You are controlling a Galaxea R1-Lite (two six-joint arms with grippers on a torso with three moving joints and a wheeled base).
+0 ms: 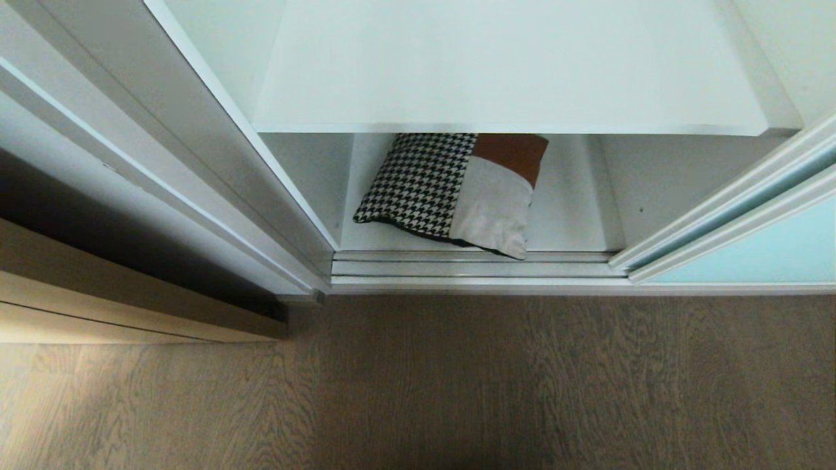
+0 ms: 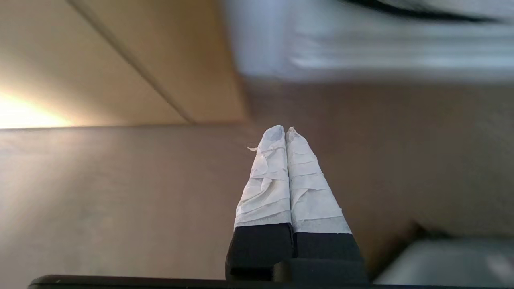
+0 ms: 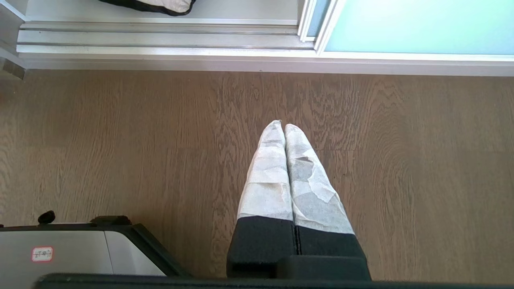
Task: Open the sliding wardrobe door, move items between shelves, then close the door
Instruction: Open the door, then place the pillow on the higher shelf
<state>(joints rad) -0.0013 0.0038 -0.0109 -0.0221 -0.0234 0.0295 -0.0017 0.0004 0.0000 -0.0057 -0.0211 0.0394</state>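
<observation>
The sliding wardrobe door (image 1: 757,251) of pale aqua glass stands slid to the right, leaving the wardrobe open. A patchwork cushion (image 1: 457,189) lies on the bottom shelf (image 1: 568,215), its front corner near the floor track. Above it an upper white shelf (image 1: 509,65) lies bare. Neither arm shows in the head view. My left gripper (image 2: 285,129) is shut, holding nothing, over the wooden floor. My right gripper (image 3: 283,124) is also shut and holds nothing, above the floor in front of the track; the door (image 3: 417,24) and the cushion's edge (image 3: 152,5) show beyond it.
A silver double track (image 1: 470,267) runs along the wardrobe's foot. A light wooden cabinet front (image 1: 98,300) stands at the left, beside the wardrobe's white side wall (image 1: 215,163). My grey base (image 3: 68,253) shows near the right gripper. Wooden floor (image 1: 457,391) spreads in front.
</observation>
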